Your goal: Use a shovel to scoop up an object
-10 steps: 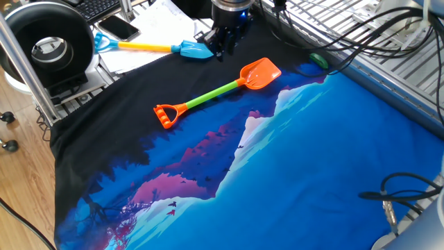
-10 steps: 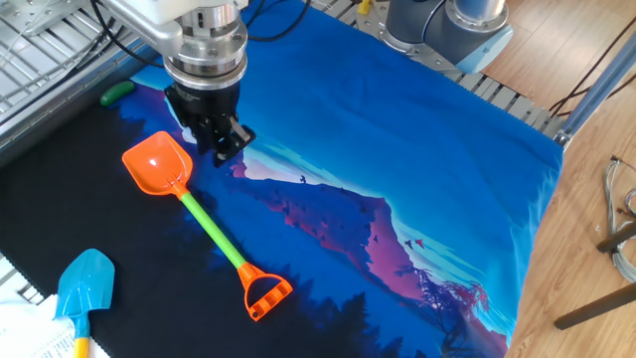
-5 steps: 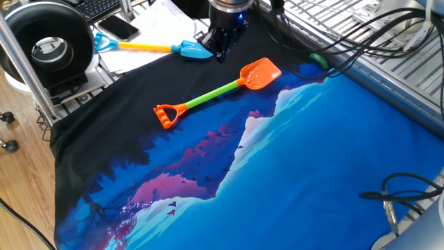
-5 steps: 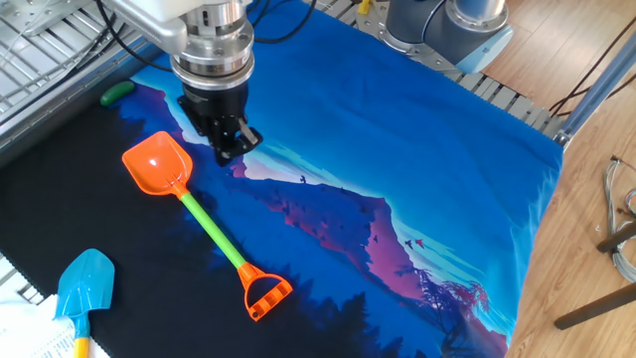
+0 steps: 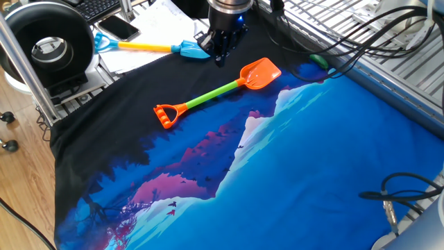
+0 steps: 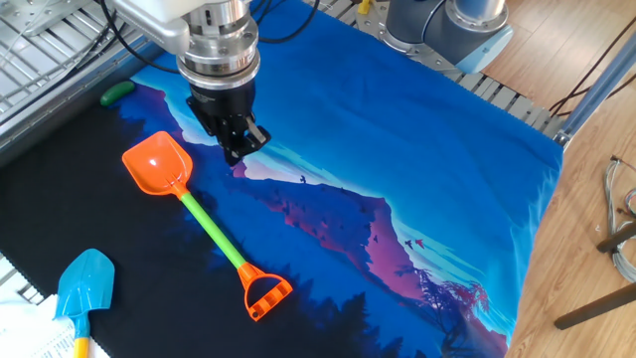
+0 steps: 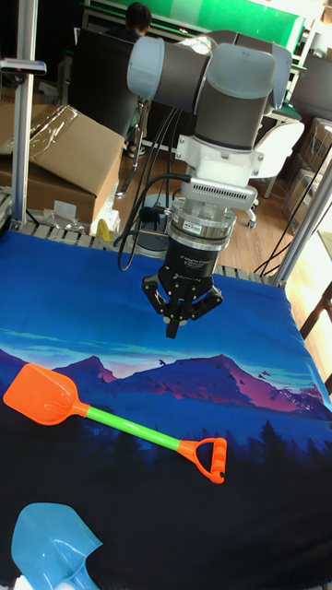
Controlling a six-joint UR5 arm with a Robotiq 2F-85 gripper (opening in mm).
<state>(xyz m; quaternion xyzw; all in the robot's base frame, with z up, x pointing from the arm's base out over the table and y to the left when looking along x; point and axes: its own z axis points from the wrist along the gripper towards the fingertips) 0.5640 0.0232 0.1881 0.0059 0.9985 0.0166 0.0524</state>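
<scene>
The shovel lies flat on the dark part of the printed cloth, orange blade at one end and orange D-handle at the other. The object, a small green lump, rests near the cloth's edge by the metal frame, also in the other fixed view. My gripper hangs above the cloth, pointing down with fingers together and nothing held. It hovers beside the blade, apart from the shovel. In one fixed view the gripper sits just behind the blade.
A blue-bladed toy shovel with a yellow shaft lies at the cloth's edge. A phone and a round black device stand beyond it. Cables and metal framing border the cloth.
The gripper has drifted a little sideways along the cloth, away from the blade's side. Shovel and green lump have not moved.
</scene>
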